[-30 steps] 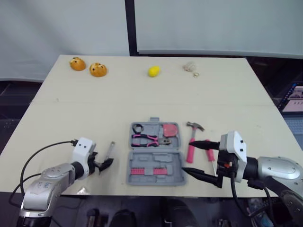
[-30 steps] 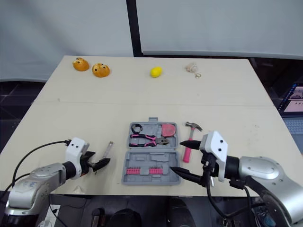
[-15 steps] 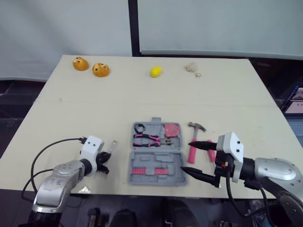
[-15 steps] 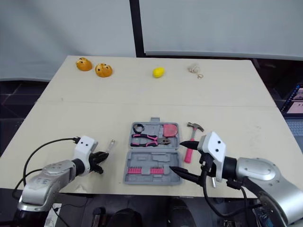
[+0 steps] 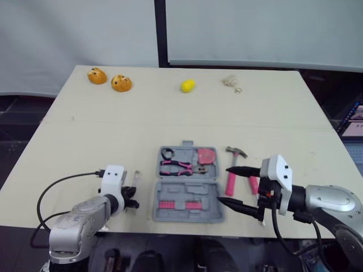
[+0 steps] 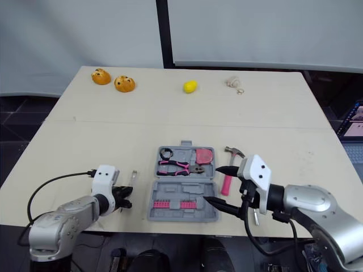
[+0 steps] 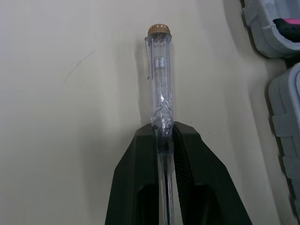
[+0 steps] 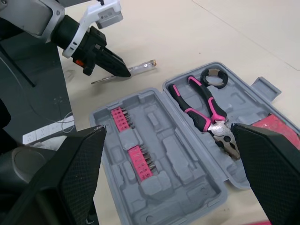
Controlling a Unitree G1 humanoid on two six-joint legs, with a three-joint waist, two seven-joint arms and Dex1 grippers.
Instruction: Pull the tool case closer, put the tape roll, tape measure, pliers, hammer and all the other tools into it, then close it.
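— Grip check: is our left gripper (image 7: 165,133) pinched tight on the shaft of the clear screwdriver (image 7: 158,75)?
— Yes. It lies on the table (image 5: 170,107), long axis pointing away from us, alongside the left edge of the tool case (image 5: 186,187). The open case sits just to its right, so our left arm is nearer.
— And a second ago?
— Those fingers were spread beside its near end. Our right gripper (image 5: 225,183) hangs wide open and empty over the case's right edge, as before.
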